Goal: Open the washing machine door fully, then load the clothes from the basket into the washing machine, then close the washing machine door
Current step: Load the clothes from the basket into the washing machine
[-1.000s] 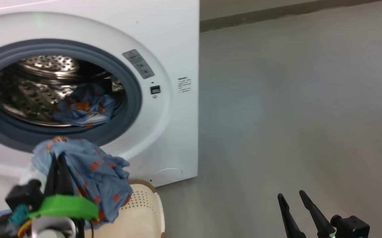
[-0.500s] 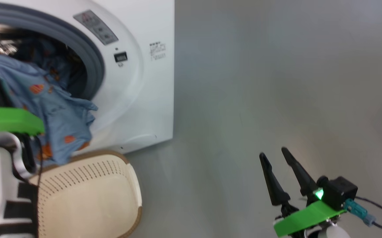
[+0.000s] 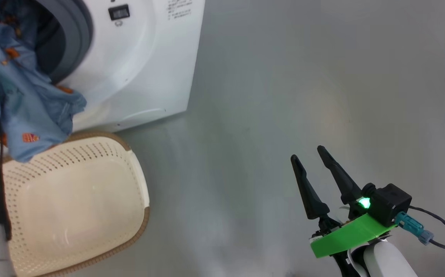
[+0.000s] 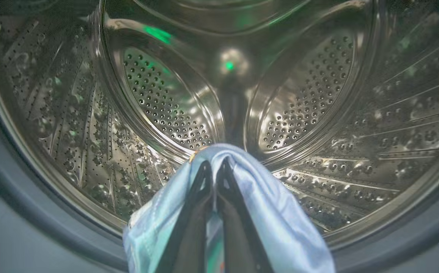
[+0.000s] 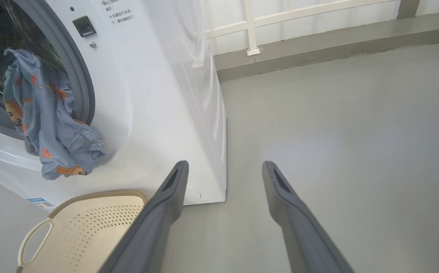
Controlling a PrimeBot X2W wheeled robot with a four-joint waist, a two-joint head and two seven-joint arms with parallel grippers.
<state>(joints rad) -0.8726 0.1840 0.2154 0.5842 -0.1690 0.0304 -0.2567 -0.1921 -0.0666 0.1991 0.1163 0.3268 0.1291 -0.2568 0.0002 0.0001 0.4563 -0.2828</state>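
At the mouth of the washing machine (image 3: 141,69) hang the clothes (image 3: 26,107), a crumpled light blue bundle dotted with orange-brown figures, pinched by the left claw (image 4: 215,167) before the perforated steel drum (image 4: 158,98). Just below sits the cream basket (image 3: 137,181). The right claw (image 3: 306,152) is spread over the grey floor (image 3: 284,77), well apart.

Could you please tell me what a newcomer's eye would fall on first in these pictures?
The light blue clothes with orange figures, pinched in the shut left gripper, hang at the mouth of the white washing machine, its shiny perforated drum just ahead. Below them on the grey floor sits the cream basket, and the right gripper stands open over the floor at the head view's lower right.
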